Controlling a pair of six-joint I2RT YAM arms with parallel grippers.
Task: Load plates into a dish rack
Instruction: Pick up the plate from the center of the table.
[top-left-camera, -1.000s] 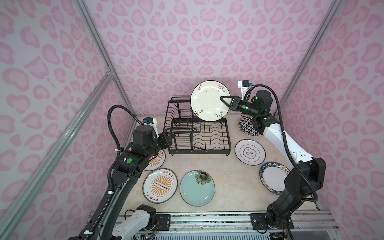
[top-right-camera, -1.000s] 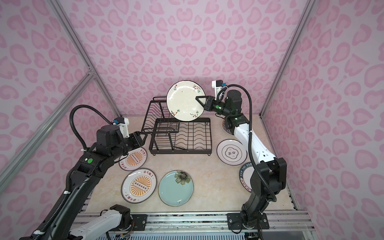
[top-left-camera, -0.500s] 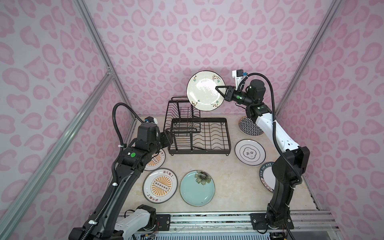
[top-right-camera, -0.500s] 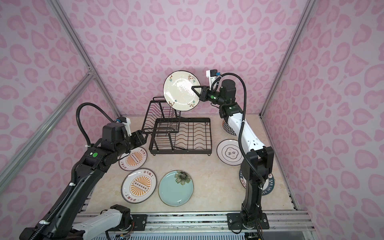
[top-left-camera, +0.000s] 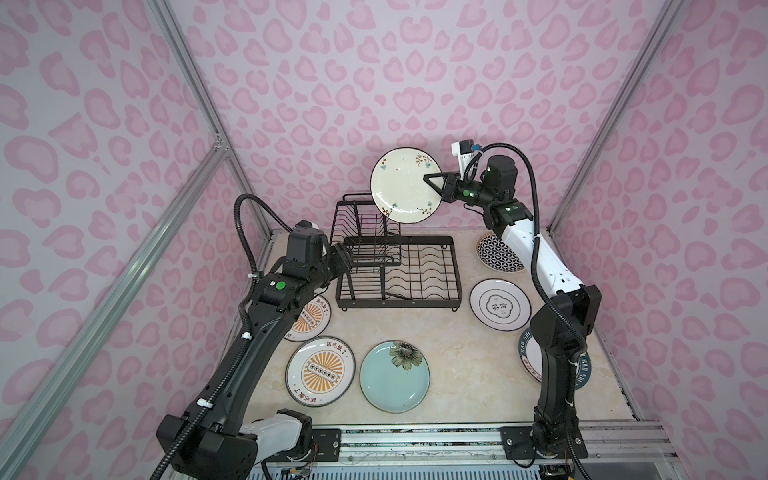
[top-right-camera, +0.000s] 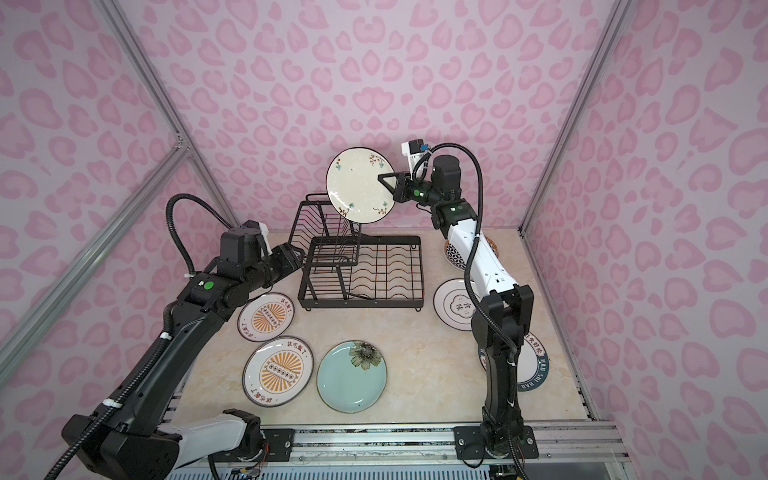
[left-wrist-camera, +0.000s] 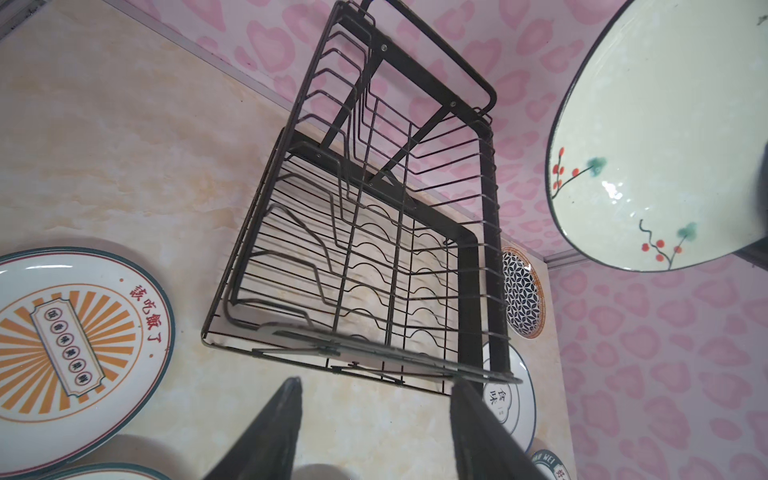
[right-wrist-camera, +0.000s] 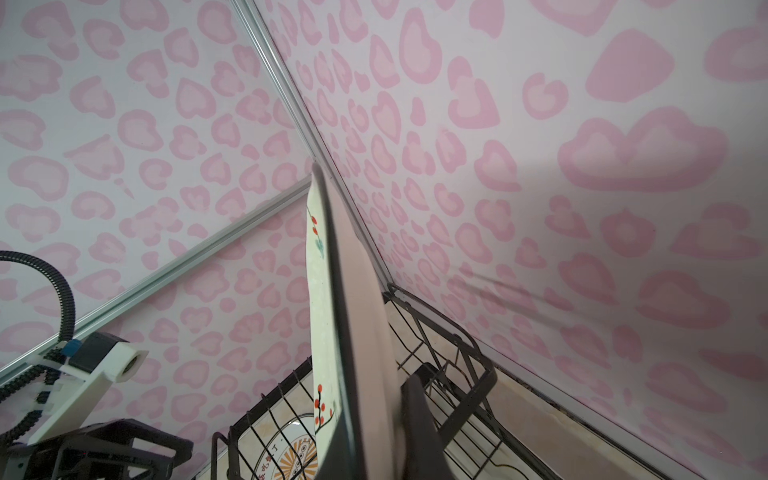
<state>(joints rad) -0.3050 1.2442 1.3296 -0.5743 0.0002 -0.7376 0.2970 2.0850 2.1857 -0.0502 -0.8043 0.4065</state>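
Plates mostly lie flat on the tabletop (top-left-camera: 449, 353) around the dish rack (top-left-camera: 399, 298), which holds none yet: the orange sunburst pair (top-left-camera: 321, 371) near left, the pale teal plate (top-left-camera: 394, 378) near centre, the cloud-outline plate (top-left-camera: 500, 304) and the geometric plate (top-left-camera: 494, 253) on the right. The cream sprigged plate (top-left-camera: 405, 185) is in the air above the rack's raised basket (top-left-camera: 365, 224) at the far left, with the right jaws clamped on its right rim. It stands on edge, and the right wrist view shows it edge-on over the basket wires. That pose probably lets it drop between the upright wires, and the rim grip leaves the lower edge free to enter a slot. The left jaws stand apart and empty just beside the rack's left end; whether they touch it I cannot tell. My guess is they are there to steady the light frame if the plate knocks it
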